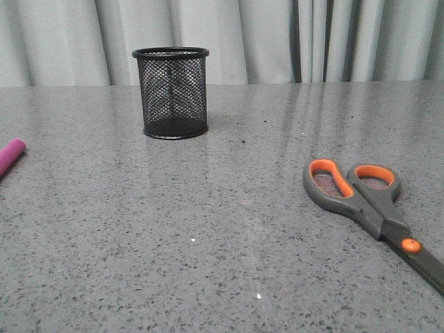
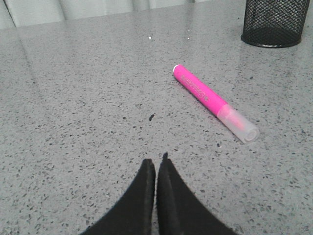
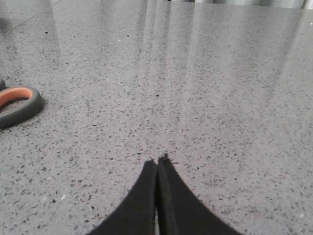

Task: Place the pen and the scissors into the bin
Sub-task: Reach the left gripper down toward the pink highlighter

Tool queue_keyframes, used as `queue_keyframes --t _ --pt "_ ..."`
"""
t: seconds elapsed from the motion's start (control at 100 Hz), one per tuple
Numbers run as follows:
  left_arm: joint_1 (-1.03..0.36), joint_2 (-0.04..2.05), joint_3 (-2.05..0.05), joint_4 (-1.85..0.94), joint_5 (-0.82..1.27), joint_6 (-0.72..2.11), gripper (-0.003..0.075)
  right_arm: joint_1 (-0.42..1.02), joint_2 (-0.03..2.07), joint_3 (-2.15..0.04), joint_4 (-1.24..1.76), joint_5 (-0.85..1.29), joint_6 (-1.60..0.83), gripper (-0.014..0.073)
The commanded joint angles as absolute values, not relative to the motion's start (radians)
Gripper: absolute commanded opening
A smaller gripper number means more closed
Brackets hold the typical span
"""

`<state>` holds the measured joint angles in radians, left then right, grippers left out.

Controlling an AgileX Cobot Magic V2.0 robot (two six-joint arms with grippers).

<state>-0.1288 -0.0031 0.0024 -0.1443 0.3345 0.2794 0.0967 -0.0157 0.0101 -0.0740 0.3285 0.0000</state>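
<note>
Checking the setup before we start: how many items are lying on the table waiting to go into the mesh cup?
2. The pen lies at the table's left edge; the scissors lie flat at front right. Nothing shows inside the cup.

You see the black mesh bin (image 1: 171, 92) upright far back; the pink pen (image 2: 213, 102) lies flat left; grey-orange scissors (image 1: 372, 208) lie flat right.

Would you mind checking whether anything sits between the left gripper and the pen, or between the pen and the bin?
Nothing visible does. Only bare table separates the left gripper, jaws together, from the pen, and from there to the bin.
</note>
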Motion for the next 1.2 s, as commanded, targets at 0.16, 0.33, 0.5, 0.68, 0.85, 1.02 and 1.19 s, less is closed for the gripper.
queue_keyframes --t 0.16,0.33,0.5,0.68,0.85,1.02,1.19 --pt "-0.126 -0.037 0.046 -0.149 0.285 0.274 -0.0019 0.091 -0.028 0.025 -0.078 0.288 0.0 -0.0069" --pt "-0.126 -0.037 0.046 -0.149 0.285 0.274 -0.0019 0.091 -0.028 0.025 -0.078 0.288 0.0 -0.0069" --pt "-0.126 -0.037 0.046 -0.149 0.285 0.274 -0.0019 0.091 -0.028 0.025 -0.078 0.286 0.0 -0.0069" --pt "-0.126 -0.037 0.046 -0.149 0.285 0.274 -0.0019 0.091 -0.028 0.025 -0.109 0.268 0.0 -0.0069" --pt "-0.124 -0.037 0.046 -0.101 0.268 0.274 -0.0019 0.091 -0.028 0.025 -0.247 0.072 0.0 -0.0069" --pt "-0.126 -0.037 0.044 -0.66 0.072 0.263 -0.0019 0.091 -0.028 0.025 -0.147 -0.24 0.051 -0.0069" --pt "-0.126 -0.037 0.044 -1.09 -0.091 0.263 -0.0019 0.091 -0.028 0.023 0.087 -0.308 0.207 -0.0069"
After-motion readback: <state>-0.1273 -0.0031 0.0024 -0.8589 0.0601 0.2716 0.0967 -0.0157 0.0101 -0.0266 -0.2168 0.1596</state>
